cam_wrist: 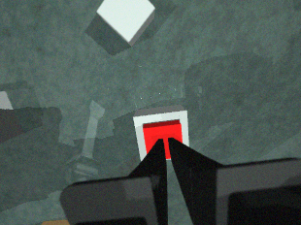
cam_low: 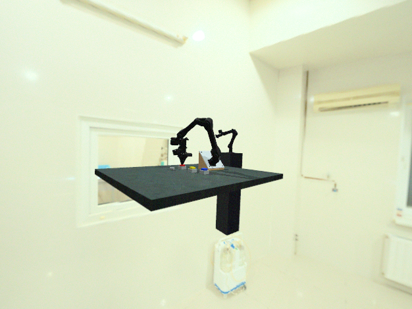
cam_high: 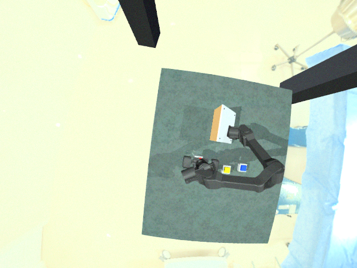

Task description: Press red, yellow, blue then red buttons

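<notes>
My gripper (cam_low: 182,164) (cam_wrist: 165,143) is shut and empty, pointing down with its fingertips at the cap of the red button (cam_high: 200,158) (cam_low: 182,167) (cam_wrist: 162,134). The tips look to be on the cap; a strip of its side still shows, and how far it is pressed I cannot tell. The yellow button (cam_high: 226,169) (cam_low: 192,167) and the blue button (cam_high: 243,167) (cam_low: 204,169) stand apart from the gripper, with their caps raised. The arm hides part of the red button in the top view.
A small white block (cam_low: 172,168) (cam_wrist: 126,14) lies near the red button; the arm hides it in the top view. A wedge-shaped box (cam_high: 226,122) (cam_low: 206,155) with a white sloped face stands beside the arm's base. All are on the dark green table (cam_high: 201,213) (cam_low: 143,184).
</notes>
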Controlling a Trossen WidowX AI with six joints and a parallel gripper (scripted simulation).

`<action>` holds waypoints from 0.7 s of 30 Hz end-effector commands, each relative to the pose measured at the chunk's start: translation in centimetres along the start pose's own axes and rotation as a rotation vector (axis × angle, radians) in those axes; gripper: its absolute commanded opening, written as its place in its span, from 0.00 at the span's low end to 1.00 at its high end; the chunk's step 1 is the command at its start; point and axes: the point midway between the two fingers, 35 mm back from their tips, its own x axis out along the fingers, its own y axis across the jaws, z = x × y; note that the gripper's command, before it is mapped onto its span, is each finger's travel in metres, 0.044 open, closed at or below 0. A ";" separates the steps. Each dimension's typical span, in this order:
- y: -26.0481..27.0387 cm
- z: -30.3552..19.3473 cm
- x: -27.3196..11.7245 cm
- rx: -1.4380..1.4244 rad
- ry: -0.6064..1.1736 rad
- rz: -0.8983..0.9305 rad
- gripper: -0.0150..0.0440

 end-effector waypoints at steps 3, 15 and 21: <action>0.2 -0.1 0.4 0.005 0.000 0.006 0.29; 0.2 -0.1 0.4 0.005 0.000 0.006 0.29; 0.1 0.0 -0.7 0.002 0.001 0.003 0.29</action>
